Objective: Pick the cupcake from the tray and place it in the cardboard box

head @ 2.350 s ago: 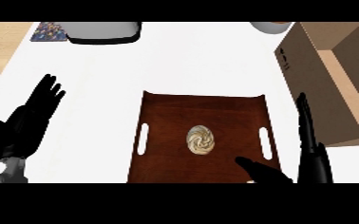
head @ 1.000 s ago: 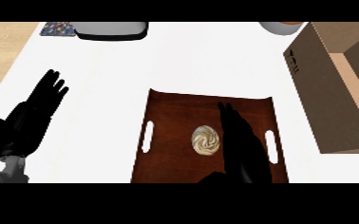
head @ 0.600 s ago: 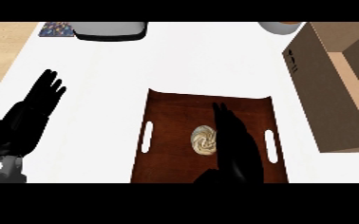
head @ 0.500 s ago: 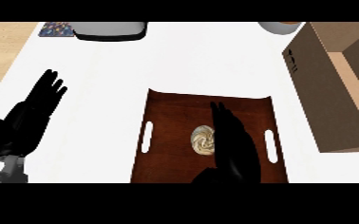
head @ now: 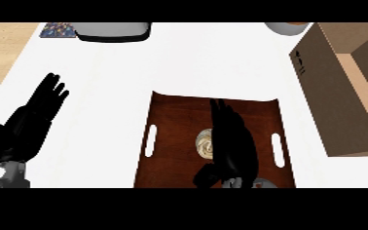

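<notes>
Brown tray (head: 173, 126) sits centre on my white counter (head: 179, 63). Cupcake (head: 204, 143) is on the tray's middle, right side hidden under my right hand (head: 231, 143). That hand lies over it with fingers straight and pressed together, pointing away from me; I can't tell if it touches the cupcake. Left hand (head: 32, 122) rests at the left edge, fingers up and slightly spread. Cardboard box (head: 334, 87) stands right of the tray, apart from it.

The right hand (head: 231, 143) covers the right part of the cupcake (head: 204, 143) on the tray (head: 176, 126). The cardboard box (head: 332, 78) runs off the right edge.
</notes>
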`<action>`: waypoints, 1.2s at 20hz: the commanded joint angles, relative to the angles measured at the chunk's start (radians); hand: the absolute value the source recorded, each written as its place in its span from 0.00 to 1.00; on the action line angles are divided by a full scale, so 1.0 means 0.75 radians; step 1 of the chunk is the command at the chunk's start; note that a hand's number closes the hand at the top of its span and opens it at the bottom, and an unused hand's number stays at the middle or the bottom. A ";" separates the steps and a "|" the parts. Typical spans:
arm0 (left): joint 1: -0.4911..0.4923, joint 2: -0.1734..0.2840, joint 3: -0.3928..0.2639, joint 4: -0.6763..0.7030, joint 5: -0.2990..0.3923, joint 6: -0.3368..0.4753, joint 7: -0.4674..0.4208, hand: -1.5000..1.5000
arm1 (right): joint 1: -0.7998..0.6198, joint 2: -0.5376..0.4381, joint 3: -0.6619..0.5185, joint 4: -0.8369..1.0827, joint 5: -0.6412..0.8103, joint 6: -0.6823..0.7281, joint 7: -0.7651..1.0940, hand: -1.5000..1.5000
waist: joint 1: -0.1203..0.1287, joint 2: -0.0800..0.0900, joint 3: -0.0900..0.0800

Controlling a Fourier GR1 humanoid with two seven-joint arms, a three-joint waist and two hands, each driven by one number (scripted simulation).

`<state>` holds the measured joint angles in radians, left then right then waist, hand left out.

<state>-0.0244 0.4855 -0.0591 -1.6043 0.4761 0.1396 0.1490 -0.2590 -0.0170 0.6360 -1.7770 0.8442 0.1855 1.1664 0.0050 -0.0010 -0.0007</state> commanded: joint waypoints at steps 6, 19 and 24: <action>-0.012 -0.004 0.030 -0.005 0.001 -0.039 0.045 0.50 | -0.156 0.022 -0.013 0.173 -0.056 0.024 0.283 0.00 | 0.008 0.003 0.000; 0.061 -0.034 0.039 -0.119 -0.052 -0.035 0.071 0.50 | -0.089 0.022 0.036 0.265 -0.070 -0.030 0.292 0.00 | 0.010 -0.003 0.001; 0.011 -0.088 0.046 -0.007 -0.096 -0.025 0.024 0.50 | -0.073 0.001 -0.065 0.301 -0.092 0.050 0.174 0.00 | -0.012 0.001 0.000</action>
<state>-0.0051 0.4452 -0.0238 -1.6384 0.4276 0.1135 0.1878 -0.3311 -0.0201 0.6210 -1.5527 0.7738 0.1578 1.1700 0.0065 -0.0009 -0.0004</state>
